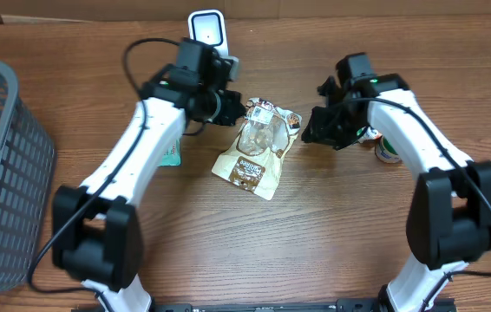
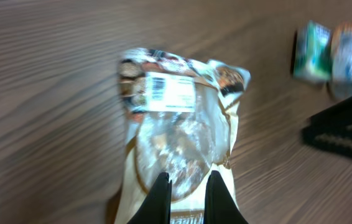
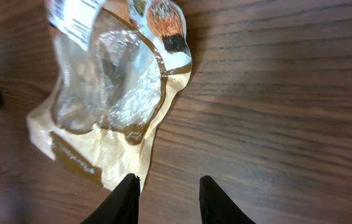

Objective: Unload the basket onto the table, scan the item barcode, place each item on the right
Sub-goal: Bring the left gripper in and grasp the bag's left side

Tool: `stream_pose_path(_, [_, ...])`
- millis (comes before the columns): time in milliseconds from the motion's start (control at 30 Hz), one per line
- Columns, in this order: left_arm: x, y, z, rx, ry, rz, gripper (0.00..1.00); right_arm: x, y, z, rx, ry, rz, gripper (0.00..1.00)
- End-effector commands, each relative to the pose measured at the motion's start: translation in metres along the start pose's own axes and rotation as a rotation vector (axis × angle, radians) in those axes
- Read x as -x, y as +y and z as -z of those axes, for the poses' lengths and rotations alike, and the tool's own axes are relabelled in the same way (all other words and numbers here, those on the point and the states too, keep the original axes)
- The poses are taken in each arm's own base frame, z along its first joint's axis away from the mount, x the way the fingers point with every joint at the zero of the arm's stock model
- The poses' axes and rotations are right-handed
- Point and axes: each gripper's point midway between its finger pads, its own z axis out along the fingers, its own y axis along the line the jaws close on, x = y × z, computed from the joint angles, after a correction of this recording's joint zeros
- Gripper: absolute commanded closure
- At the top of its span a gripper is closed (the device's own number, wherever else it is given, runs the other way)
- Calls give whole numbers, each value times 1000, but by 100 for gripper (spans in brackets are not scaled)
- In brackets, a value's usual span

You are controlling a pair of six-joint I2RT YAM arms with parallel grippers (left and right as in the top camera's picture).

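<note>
Plainly the left jaws are shut, empty, above the snack bag [image 2: 176,134]; the right jaws stand apart, empty, beside it.

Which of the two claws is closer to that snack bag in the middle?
Right. The left gripper is shut and empty, high above the snack bag; the right gripper hovers open over bare table beside the bag's edge.

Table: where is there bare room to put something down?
The table is bare between the snack pouch and the near edge, and right of the gray basket. It is crowded around the scanner, pouch and small container.
</note>
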Motion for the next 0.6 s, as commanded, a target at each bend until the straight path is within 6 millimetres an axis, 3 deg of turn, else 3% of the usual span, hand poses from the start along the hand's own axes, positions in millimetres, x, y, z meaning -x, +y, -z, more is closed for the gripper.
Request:
stream_pose_path(0, [-18, -5, -43, -27, 76, -150, 96, 4, 9, 15, 21, -28, 9, 71])
stream_pose_path(233, [-35, 9, -85, -36, 134, -182, 96, -4, 10, 10, 20, -4, 3, 72])
stream_pose_path(300, [-38, 12, -94, -38, 140, -203, 96, -8, 8, 5, 18, 6, -26, 79])
stream_pose_path(433, [-40, 17, -100, -28, 146, -183, 96, -17, 7, -9, 48, 27, -57, 87])
stream_pose_path(567, [-46, 26, -106, 16, 168, -118, 96, -20, 6, -19, 76, 26, -78, 88])
